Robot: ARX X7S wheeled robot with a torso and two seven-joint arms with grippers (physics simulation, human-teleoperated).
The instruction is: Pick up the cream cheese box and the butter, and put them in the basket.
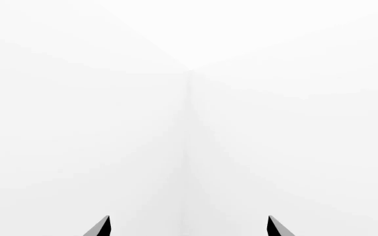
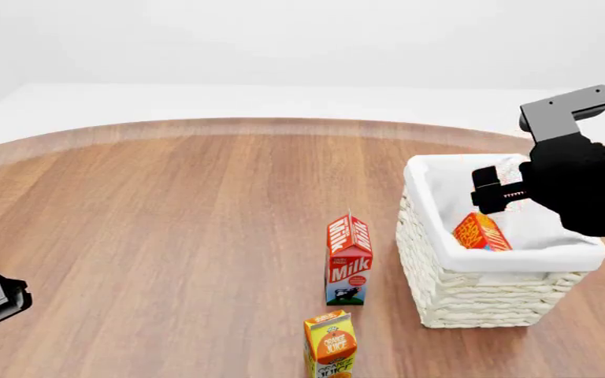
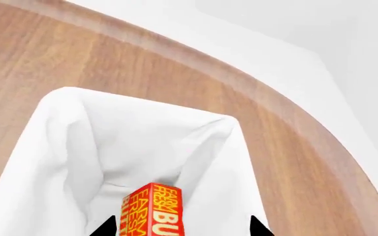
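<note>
Hovering over the square white wicker basket (image 2: 471, 295), black right gripper (image 3: 182, 227) with fingers spread wide either side of the red-orange butter box (image 2: 481, 233), which leans inside against the cloth liner, apparently let go. Butter step judged done. Small white cream cheese box nowhere visible, maybe hidden in the basket. Left gripper (image 1: 187, 227) parted, empty, facing blank white. Red milk carton (image 2: 349, 260) and orange juice carton (image 2: 330, 344) just beside the basket, obstructing nothing.

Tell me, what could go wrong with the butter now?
The butter leans tilted inside the basket, right under the right pincer. If a fingertip catches it when the arm lifts, it might come back out. The cream cheese box isn't visible, so it's unclear whether it is in.
</note>
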